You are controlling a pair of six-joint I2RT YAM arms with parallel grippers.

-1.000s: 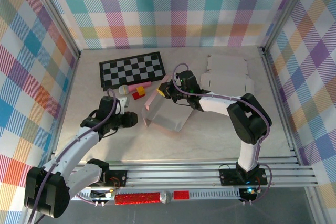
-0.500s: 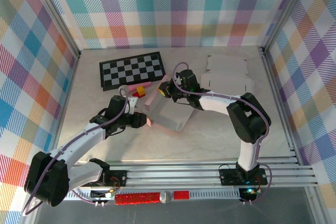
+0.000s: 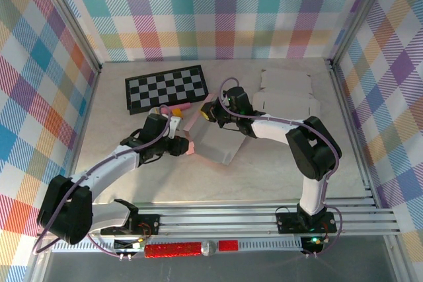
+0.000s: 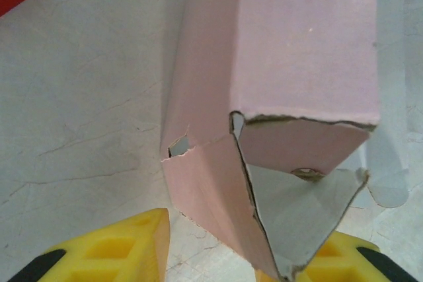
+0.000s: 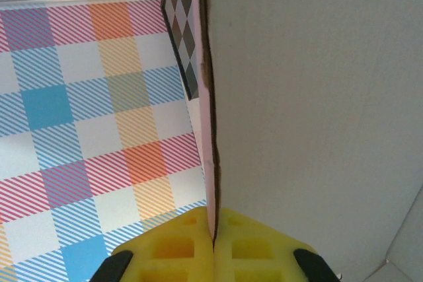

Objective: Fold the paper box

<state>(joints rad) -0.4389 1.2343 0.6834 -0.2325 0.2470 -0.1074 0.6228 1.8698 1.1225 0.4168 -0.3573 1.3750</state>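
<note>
While right gripper [image 5: 215, 247] pinches paper box [image 3: 211, 141] wall | left gripper [image 4: 236, 252] spread, astride its torn pink corner

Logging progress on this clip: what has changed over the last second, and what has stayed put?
The left gripper has swung forward and rightward to the near-left end of the pink box; its open jaws now straddle that end's flap. The right gripper stays shut on the box's far wall. The chessboard has not moved.
</note>
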